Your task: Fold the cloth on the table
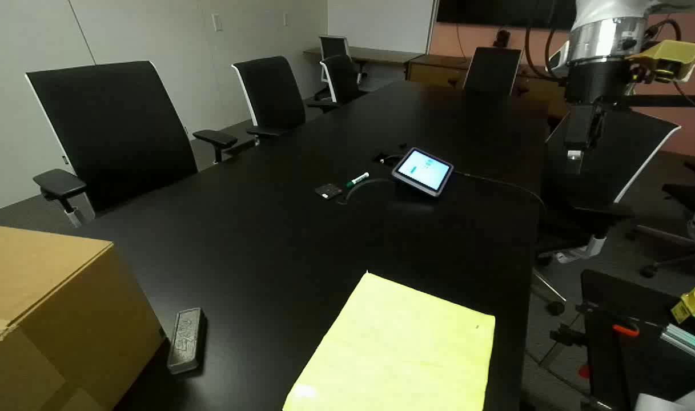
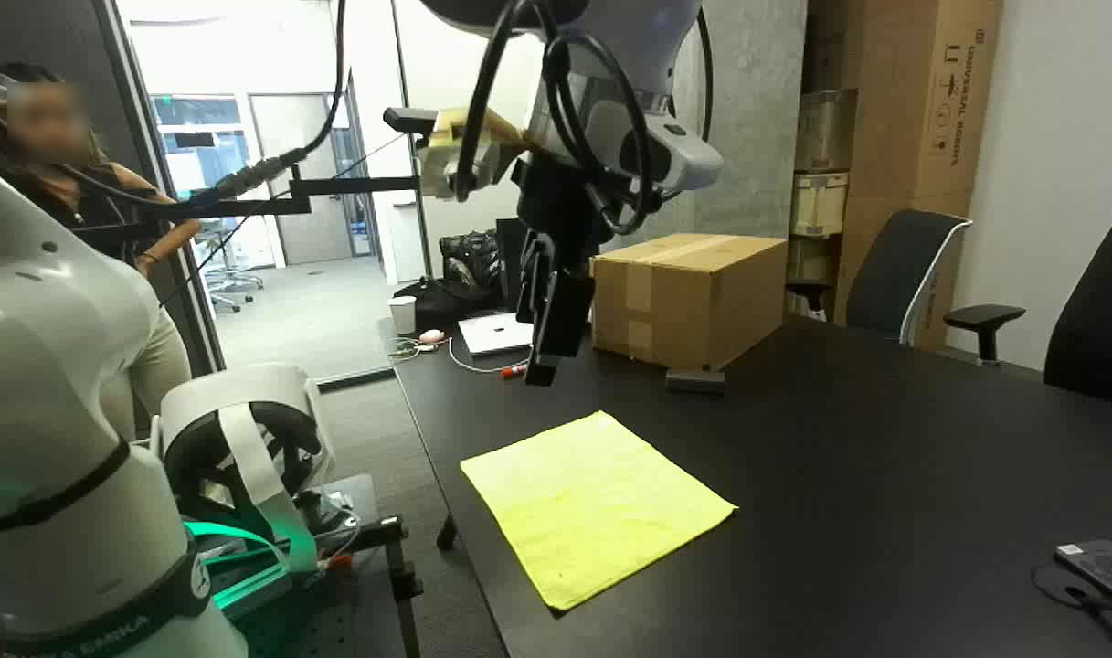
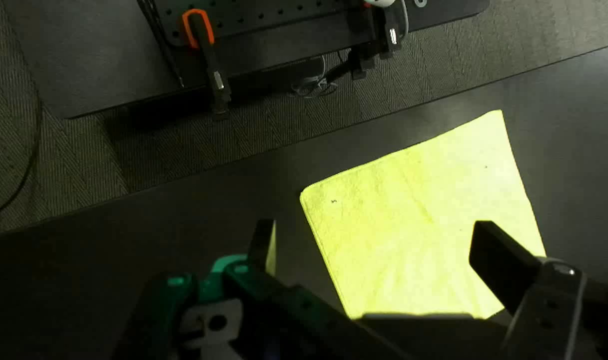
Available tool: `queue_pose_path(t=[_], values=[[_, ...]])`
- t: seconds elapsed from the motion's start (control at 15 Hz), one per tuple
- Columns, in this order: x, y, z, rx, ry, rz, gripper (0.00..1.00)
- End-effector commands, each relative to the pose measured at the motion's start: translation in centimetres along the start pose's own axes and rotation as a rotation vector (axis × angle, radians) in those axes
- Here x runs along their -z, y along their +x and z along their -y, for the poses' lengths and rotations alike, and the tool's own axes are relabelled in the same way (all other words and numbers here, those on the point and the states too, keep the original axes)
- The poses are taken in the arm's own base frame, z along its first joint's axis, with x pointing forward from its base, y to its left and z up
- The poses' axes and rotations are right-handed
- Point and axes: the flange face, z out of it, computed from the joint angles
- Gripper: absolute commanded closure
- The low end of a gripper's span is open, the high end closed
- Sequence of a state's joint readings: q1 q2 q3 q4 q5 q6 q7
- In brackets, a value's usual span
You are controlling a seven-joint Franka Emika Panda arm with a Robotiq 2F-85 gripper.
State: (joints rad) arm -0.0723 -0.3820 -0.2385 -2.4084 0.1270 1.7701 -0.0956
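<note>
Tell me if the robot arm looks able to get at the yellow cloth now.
Probably yes: the open gripper hangs above the table, and the cloth lies flat with nothing visible on it or in between.

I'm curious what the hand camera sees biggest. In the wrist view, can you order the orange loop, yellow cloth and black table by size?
1. Black table, cut off by the picture's edges
2. Yellow cloth, partly behind the end effector
3. Orange loop, clearly smallest

This is an office meeting room: chairs (image 1: 273,94) line a long table (image 1: 256,257).
</note>
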Motion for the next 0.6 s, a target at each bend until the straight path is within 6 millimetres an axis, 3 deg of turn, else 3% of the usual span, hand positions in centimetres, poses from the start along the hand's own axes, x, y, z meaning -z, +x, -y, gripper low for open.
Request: queue_pose_path(t=[0.0, 0.33, 0.53], values=[[0.2, 0.0, 0.0, 0.001, 0.000, -0.003, 0.00], [-0.1, 0.5, -0.1, 0.007, -0.010, 0.000, 0.00], [-3.0, 2.5, -0.6, 0.008, -0.021, 0.013, 0.00]])
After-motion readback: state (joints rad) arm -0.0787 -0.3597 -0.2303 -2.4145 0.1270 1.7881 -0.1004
